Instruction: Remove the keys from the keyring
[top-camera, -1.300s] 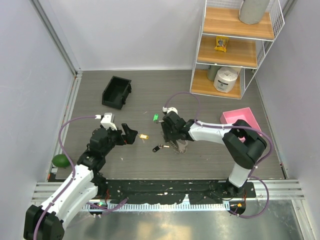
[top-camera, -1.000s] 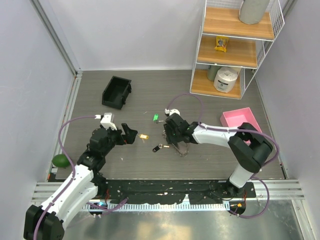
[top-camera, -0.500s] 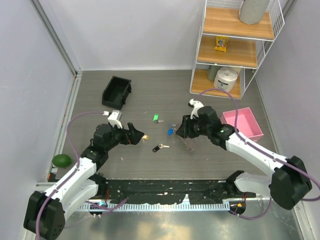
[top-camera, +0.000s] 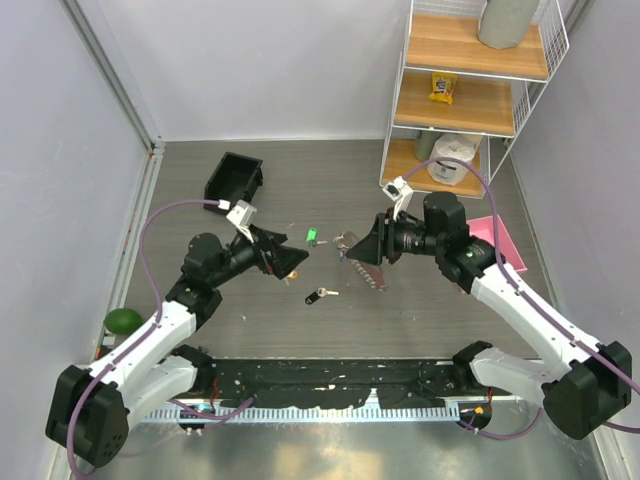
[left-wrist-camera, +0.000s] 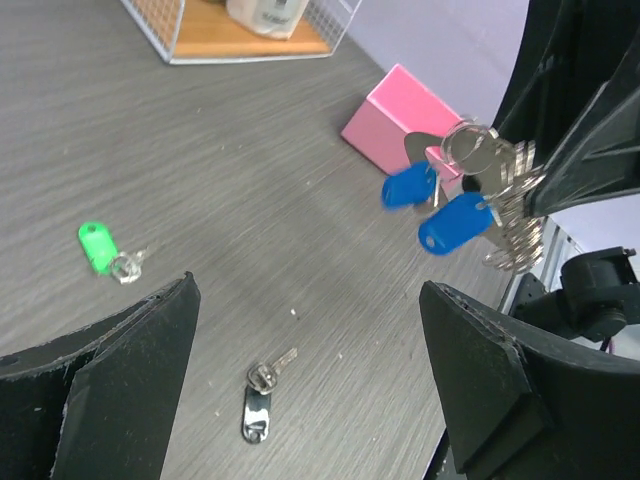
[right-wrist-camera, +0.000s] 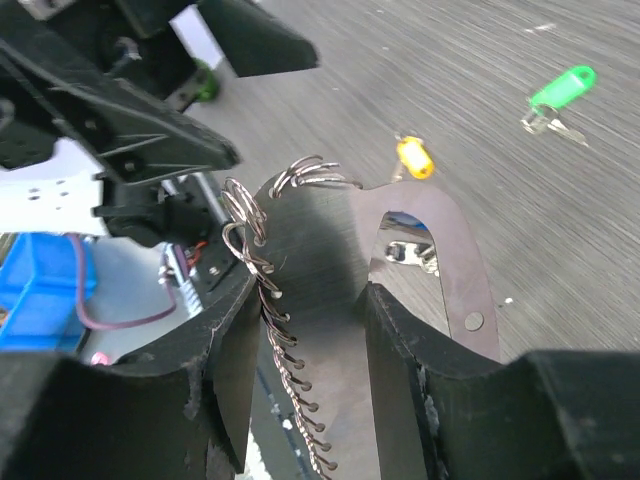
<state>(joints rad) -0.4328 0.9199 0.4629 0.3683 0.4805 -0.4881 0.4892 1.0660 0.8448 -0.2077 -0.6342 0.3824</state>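
**A:** From above?
**B:** The right claw (top-camera: 362, 253) clamps the thin silvery chain-like keyring (top-camera: 369, 273) above the grey desk (top-camera: 420, 322). Its length slants from far-left to near-right. The left claw (top-camera: 293, 260) gapes wide, empty, just beside it.
**A:** Left wrist?
**B:** The keyring (left-wrist-camera: 516, 215) hangs nearly upright, with two blue-headed silver keys (left-wrist-camera: 455, 222) dangling leftward off its top.
**A:** Right wrist?
**B:** It runs lengthwise between the fingers, rings at the tips.

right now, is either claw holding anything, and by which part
Right claw grips the keyring by its silvery strip, blue keys dangling; left claw is empty.
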